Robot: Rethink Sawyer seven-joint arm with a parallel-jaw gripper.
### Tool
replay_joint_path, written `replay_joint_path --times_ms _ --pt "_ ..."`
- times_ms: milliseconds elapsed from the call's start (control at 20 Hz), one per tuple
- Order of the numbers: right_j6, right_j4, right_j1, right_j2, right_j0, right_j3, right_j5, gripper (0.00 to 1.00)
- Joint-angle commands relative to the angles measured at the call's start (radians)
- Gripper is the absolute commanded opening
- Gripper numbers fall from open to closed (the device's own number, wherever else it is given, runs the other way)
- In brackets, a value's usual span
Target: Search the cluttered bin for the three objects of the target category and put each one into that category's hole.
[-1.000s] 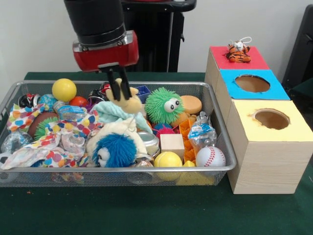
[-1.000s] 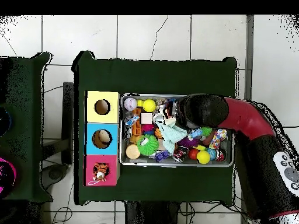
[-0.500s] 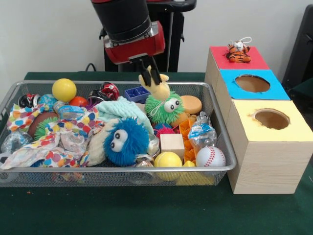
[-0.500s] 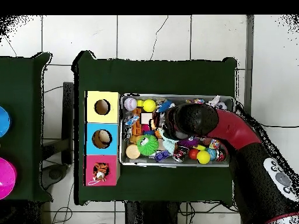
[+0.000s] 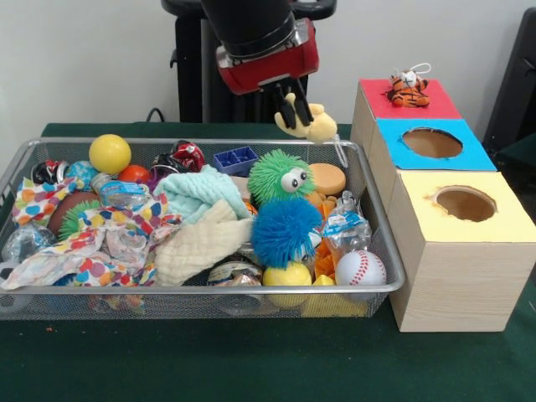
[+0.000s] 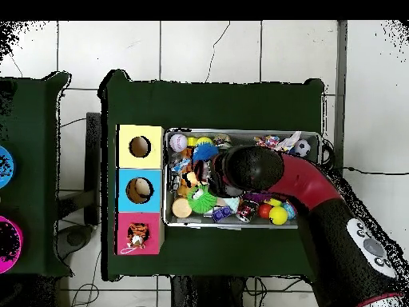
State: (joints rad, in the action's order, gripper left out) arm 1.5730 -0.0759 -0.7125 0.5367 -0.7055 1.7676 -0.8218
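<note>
My gripper [image 5: 296,108] hangs above the far right part of the wire bin [image 5: 383,243], shut on a small yellow plush toy [image 5: 316,127]. The toy dangles just left of the red-topped box [image 5: 410,107]. A little tiger plush [image 5: 409,89] sits on that red top. In front of it stand the blue-topped box with a round hole [image 5: 431,142] and the yellow-topped box with a round hole [image 5: 465,203]. In the overhead view the toy shows just left of the arm's end; the red box [image 6: 140,236] lies at the row's lower end.
The bin holds a green fuzzy toy [image 5: 279,177], a blue fuzzy toy [image 5: 286,230], a baseball [image 5: 360,268], a yellow ball [image 5: 110,153], a spotted cloth [image 5: 92,243], a cream cloth [image 5: 201,244] and several small items. A dark chair edge [image 5: 515,84] stands at the right.
My gripper has carried the yellow plush rightward, toward the boxes. The blue fuzzy toy has rolled right inside the bin.
</note>
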Motion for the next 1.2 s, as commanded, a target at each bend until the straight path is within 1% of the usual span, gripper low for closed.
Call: replay_joint_path --times_ms 50,200,350,600,750,900,1100,1200 --pt "0.094 0.062 -0.011 0.036 0.022 0.056 -0.027 0.0" --pt "0.095 0.069 -0.016 0.031 0.026 0.078 -0.004 0.0" --pt "0.094 0.072 -0.011 0.024 0.032 0.08 0.007 0.0" --pt "0.103 0.098 -0.035 0.021 0.033 0.109 -0.001 0.0" --pt "0.109 0.103 -0.04 0.017 0.037 0.133 0.011 0.0" --pt "0.124 0.121 -0.06 0.019 0.047 0.158 0.019 0.0" --pt "0.144 0.152 -0.106 0.013 0.065 0.174 -0.013 0.0" --pt "0.152 0.164 -0.114 0.008 0.075 0.175 -0.02 0.0"
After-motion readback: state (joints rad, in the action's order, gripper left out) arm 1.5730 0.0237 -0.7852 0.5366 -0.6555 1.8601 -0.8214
